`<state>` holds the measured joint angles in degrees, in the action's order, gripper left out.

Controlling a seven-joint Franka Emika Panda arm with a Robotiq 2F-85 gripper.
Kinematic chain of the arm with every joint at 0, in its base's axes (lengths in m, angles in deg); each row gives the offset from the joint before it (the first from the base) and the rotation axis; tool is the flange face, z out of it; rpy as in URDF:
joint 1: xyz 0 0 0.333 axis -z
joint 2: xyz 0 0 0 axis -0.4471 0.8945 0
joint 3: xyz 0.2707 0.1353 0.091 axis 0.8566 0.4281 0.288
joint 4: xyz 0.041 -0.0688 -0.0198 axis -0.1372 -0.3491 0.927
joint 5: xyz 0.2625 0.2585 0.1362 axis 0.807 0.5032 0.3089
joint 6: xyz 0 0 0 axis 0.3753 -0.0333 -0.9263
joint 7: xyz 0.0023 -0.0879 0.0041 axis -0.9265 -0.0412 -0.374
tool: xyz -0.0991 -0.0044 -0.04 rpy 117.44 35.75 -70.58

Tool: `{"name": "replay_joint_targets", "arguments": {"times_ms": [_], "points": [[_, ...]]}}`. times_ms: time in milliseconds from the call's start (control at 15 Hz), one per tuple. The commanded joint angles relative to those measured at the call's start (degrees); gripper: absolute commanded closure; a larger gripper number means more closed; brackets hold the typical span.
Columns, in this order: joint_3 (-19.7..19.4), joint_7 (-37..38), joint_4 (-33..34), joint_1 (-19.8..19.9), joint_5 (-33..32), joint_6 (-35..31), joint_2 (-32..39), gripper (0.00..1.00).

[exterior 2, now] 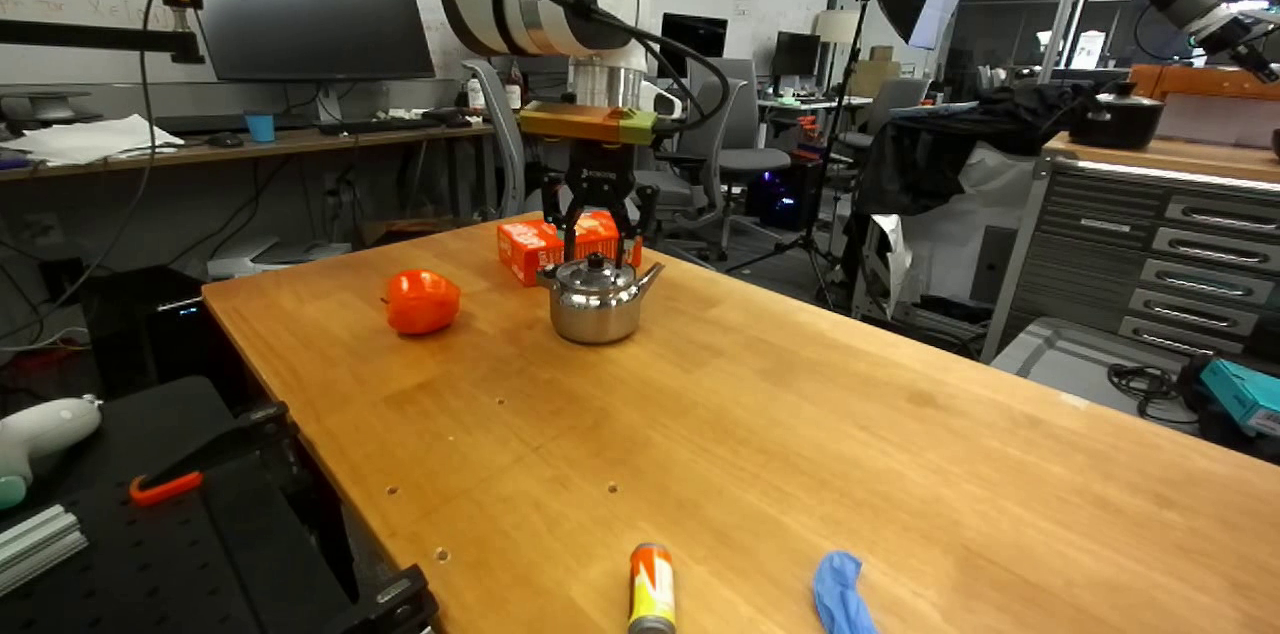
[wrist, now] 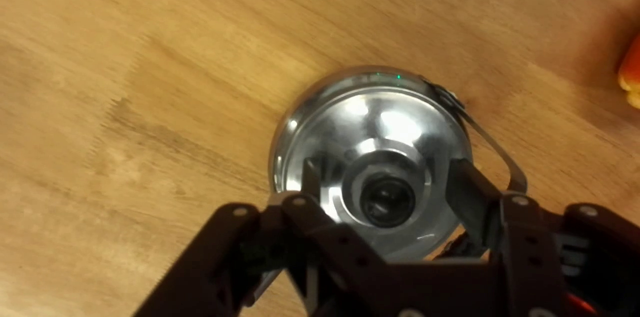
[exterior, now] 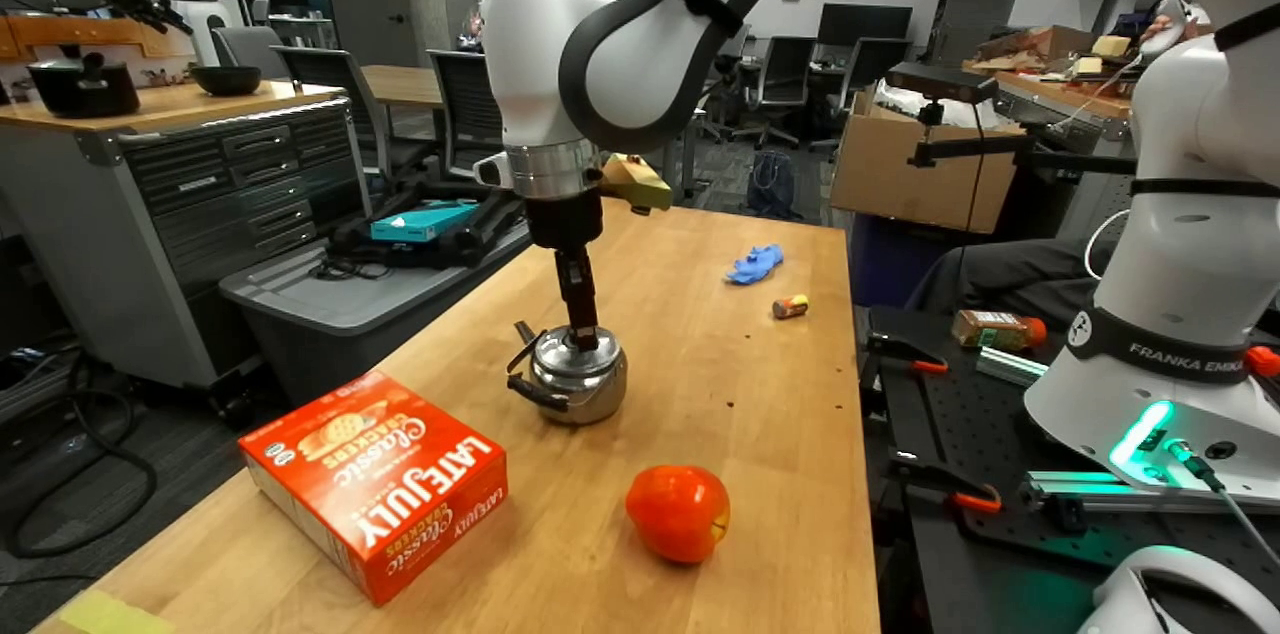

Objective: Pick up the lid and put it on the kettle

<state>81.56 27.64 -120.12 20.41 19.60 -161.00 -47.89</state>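
The squat steel kettle stands upright on the wooden table, and it shows in both exterior views and the wrist view. The silvery lid with its dark knob rests on top of the kettle; in the wrist view the lid looks seated, though its edge is hard to tell. My gripper points straight down, open, with one finger on each side of the knob and gaps between. In both exterior views the gripper has its fingertips at lid height. Contact with the lid cannot be told.
A red cracker box lies near the kettle's handle side. A red-orange tomato-like fruit sits near the table edge; part of it shows in the wrist view. A small can and a blue glove lie farther along the table.
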Motion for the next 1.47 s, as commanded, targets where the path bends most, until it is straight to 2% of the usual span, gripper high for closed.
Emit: {"name": "replay_joint_targets", "arguments": {"times_ms": [0, 267, 333, 533, 733, 1200, 1267, 1400], "points": [[0.3, 0.1, 0.1, 0.3, -0.2, 0.1, 0.0, 0.32], [0.3, 0.1, 0.1, 0.3, -0.2, 0.1, 0.0, 0.32], [0.3, 1.1, -1.3, 0.3, 0.2, -1.9, -0.9, 0.08], [0.6, 3.0, -5.1, 0.4, 1.1, -7.8, -3.0, 0.0], [1.0, 5.4, -10.1, 0.5, 2.5, -16.4, -5.0, 0.0], [6.0, 7.5, -21.6, 2.8, 15.1, -34.5, -9.7, 0.0], [3.7, 7.4, -17.0, 1.3, 11.4, -30.4, -6.0, 0.0], [4.8, 7.6, -19.3, 1.8, 13.1, -32.9, -7.2, 0.0]]}}
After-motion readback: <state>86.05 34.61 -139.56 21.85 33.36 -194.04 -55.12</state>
